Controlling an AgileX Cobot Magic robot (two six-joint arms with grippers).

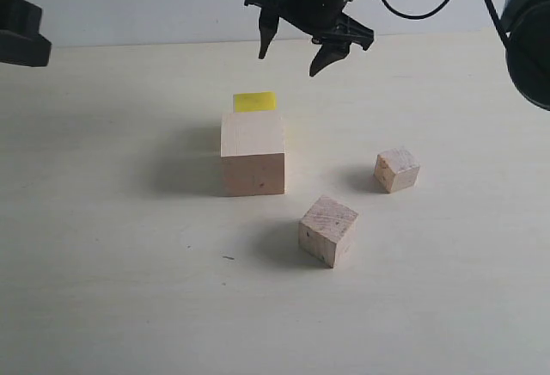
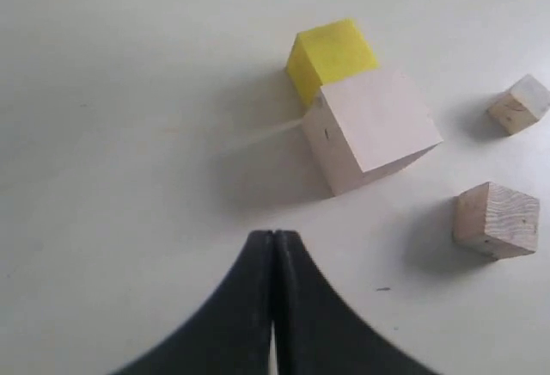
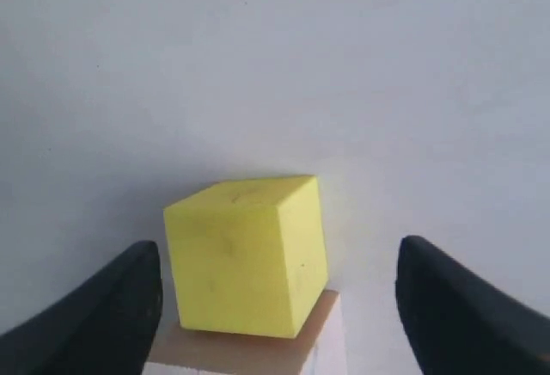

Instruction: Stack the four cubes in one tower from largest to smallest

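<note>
Your right fingers (image 1: pixel 290 61) hang spread above yellow cube (image 1: pixel 255 101), 12 o'clock of large wood cube (image 1: pixel 253 156), closing in midair; left fingers (image 2: pixel 273 306) closed.

The right gripper (image 1: pixel 292 57) hangs above and just behind the big wooden cube (image 1: pixel 253 156), its fingers pointing down and spread wide, with its arm (image 1: pixel 526 39) reaching in from the right. The left gripper (image 2: pixel 273 259) sits well off to the cube's left, fingers pressed together.
</note>
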